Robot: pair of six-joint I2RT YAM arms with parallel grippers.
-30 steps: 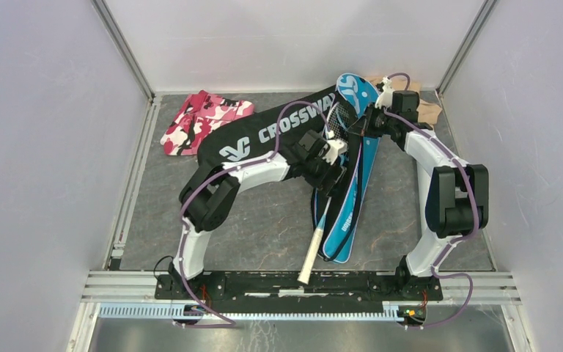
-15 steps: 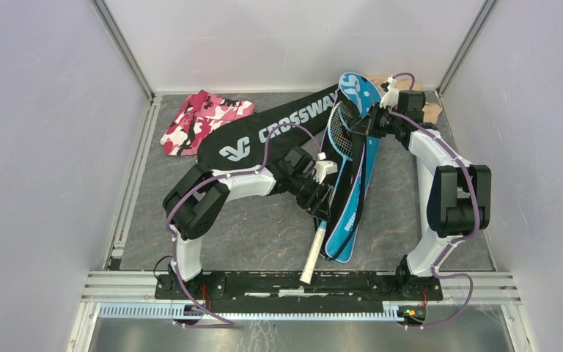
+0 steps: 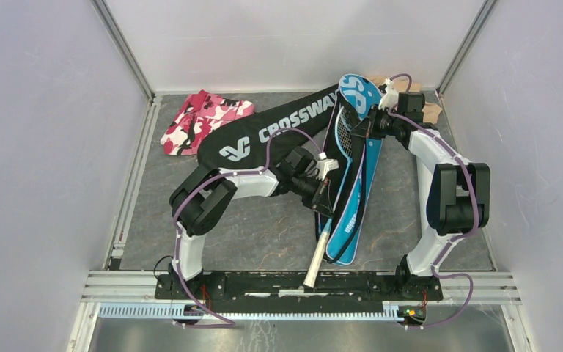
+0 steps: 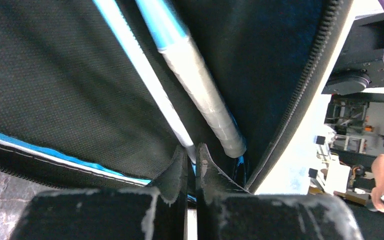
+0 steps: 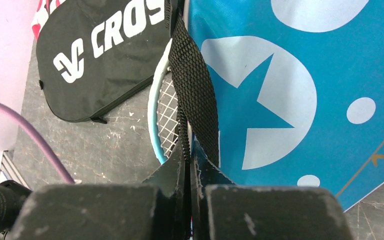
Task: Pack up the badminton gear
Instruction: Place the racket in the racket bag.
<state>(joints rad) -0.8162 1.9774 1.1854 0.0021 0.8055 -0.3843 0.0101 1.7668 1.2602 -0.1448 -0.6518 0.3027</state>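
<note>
The left claw (image 4: 192, 160) seems clamped on the light, stiff racket shaft (image 4: 155, 92); the right claw (image 5: 186, 160) clenches the strap (image 5: 190, 85) of the floppy blue cover (image 5: 290, 125).

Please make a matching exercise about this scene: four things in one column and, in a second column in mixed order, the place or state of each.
1. pink camouflage cloth
2. black CROSSWAY cover
3. white racket handle
4. right pincer

A. shut on a black strap
B. pointing toward the near edge
C. in the far left corner
D. between the pink camouflage cloth and the blue cover

Pairs: 1-C, 2-D, 3-B, 4-A
</note>
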